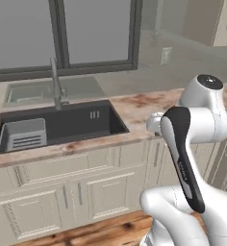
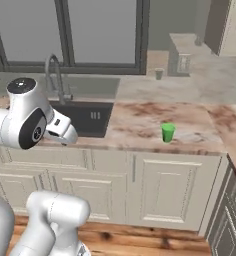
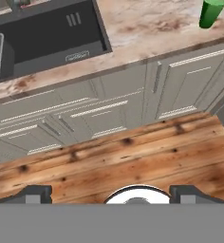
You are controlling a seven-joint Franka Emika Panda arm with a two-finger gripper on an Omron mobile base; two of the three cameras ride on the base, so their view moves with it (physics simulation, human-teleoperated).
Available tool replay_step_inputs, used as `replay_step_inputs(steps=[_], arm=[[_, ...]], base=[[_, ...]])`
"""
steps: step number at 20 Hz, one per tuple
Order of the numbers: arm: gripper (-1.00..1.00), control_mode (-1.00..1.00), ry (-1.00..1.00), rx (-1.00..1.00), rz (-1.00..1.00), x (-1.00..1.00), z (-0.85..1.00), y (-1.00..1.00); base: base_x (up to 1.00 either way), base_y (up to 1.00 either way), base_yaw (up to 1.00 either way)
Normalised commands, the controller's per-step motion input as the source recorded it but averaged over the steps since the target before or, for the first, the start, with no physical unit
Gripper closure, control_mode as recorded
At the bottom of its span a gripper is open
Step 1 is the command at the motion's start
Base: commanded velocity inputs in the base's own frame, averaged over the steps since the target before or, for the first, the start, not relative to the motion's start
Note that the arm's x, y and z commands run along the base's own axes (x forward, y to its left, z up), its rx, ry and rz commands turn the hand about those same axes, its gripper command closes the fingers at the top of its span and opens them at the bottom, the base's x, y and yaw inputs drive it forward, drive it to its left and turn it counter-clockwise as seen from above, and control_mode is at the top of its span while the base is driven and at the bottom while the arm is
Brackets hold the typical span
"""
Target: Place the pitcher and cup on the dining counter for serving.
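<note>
The cup (image 2: 168, 133) is a small bright green tumbler, upright on the marbled sink counter (image 2: 140, 125), to the right of the sink and near the front edge. The hand view catches it at the top right, cup (image 3: 211, 12). My gripper (image 3: 113, 195) is open with nothing between its wide-apart fingertips (image 3: 35, 193). It hangs in front of the counter's cabinets and looks down at the wooden floor. In the right base view the gripper (image 2: 66, 134) is well left of the cup, by the sink's front edge. The pitcher and the dining counter are out of view.
A dark sink (image 1: 62, 125) with a grey dish rack (image 1: 23, 135) and a faucet (image 1: 56, 86) sits under the window. Cream cabinet doors (image 3: 114, 99) run below the counter. A small grey plant pot (image 2: 159, 74) stands on the back ledge. The counter turns a corner at the right (image 2: 235, 125).
</note>
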Motion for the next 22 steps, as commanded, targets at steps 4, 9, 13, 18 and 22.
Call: replay_step_inputs(steps=[4,9,13,18,22], arm=[[-1.0,1.0,0.0,0.0,0.0,0.0,0.0,0.0],[-1.0,1.0,0.0,0.0,0.0,0.0,0.0,0.0],[-1.0,1.0,0.0,0.0,0.0,0.0,0.0,0.0],[-1.0,1.0,0.0,0.0,0.0,0.0,0.0,0.0],[-1.0,1.0,0.0,0.0,0.0,0.0,0.0,0.0]], base=[[0.24,-1.0,-0.18],[0.51,-1.0,-0.09],[0.68,-0.55,0.05],[0.58,-0.19,0.15],[0.59,-0.19,0.08]])
